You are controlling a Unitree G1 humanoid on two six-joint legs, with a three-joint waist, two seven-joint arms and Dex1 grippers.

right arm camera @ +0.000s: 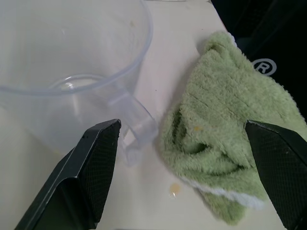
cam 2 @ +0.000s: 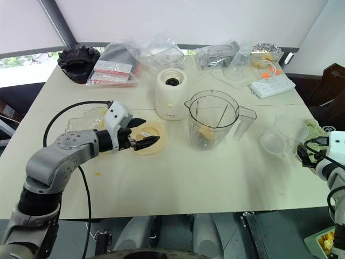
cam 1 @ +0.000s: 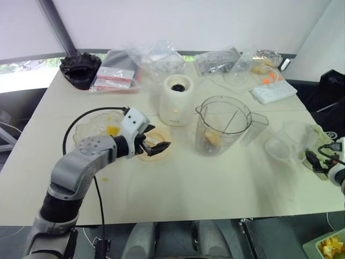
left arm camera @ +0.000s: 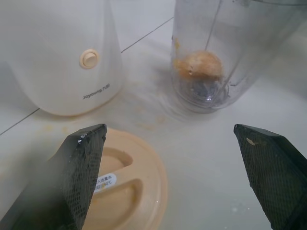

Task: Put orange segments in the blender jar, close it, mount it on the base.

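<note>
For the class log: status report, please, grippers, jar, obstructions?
Left gripper open over lid. Right gripper open by green cloth. Blender jar unlidded, segment inside, beside base.

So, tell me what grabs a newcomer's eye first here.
The tall clear plastic blender jar stands mid-table with an orange segment at its bottom, right of the squat cream-white base. The left end effector hovers open over the flat round cream lid. At the table's right edge lies a green cloth.
</note>
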